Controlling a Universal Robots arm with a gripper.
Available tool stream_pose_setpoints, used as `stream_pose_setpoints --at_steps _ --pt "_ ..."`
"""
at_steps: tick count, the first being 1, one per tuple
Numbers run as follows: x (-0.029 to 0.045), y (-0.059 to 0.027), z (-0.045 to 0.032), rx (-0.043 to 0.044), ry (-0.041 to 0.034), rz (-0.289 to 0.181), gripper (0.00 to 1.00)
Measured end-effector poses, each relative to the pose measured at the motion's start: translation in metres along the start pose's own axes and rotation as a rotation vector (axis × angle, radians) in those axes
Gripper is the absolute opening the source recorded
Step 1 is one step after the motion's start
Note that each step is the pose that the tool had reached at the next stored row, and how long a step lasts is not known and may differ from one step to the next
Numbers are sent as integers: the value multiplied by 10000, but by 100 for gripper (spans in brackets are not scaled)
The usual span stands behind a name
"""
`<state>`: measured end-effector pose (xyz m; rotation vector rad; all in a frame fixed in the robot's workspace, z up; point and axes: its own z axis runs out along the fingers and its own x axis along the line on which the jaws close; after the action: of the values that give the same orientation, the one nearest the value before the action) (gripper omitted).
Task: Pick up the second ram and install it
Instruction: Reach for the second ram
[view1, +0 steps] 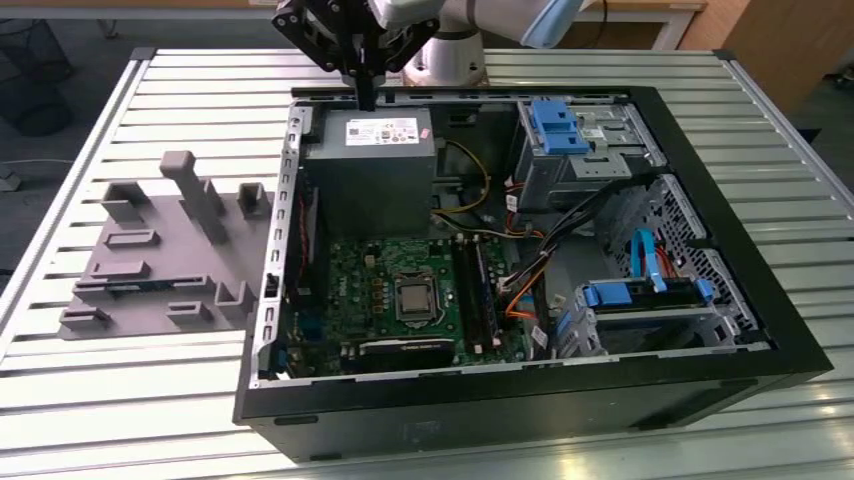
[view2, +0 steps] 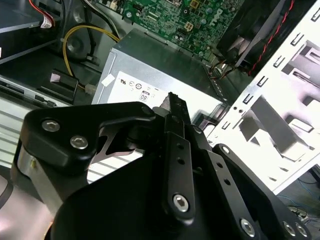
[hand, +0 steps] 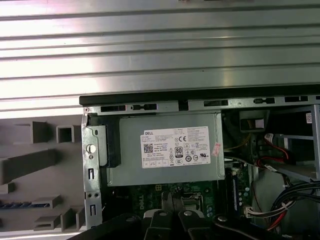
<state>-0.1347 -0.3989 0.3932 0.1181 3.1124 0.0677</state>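
My black metal pincer (view1: 364, 95): fingers pressed together, gripping nothing | close under me: boxy grey power supply (view1: 371, 165), white label | farther off: the second ram (hand: 22, 204), thin bluish strip, seated in blocky grey fixture (view1: 140, 318)

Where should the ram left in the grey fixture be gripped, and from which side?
Grip the ram across its two flat faces, mid-length on its exposed long edge, coming straight down from above. It seems to stand on edge in a slot of the fixture, so only that upper edge looks free; the slot walls likely block a sideways approach.
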Motion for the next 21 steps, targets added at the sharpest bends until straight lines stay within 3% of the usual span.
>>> stream_pose_setpoints --at_steps 21 --pt "115 -9 1 0 0 -1 11"
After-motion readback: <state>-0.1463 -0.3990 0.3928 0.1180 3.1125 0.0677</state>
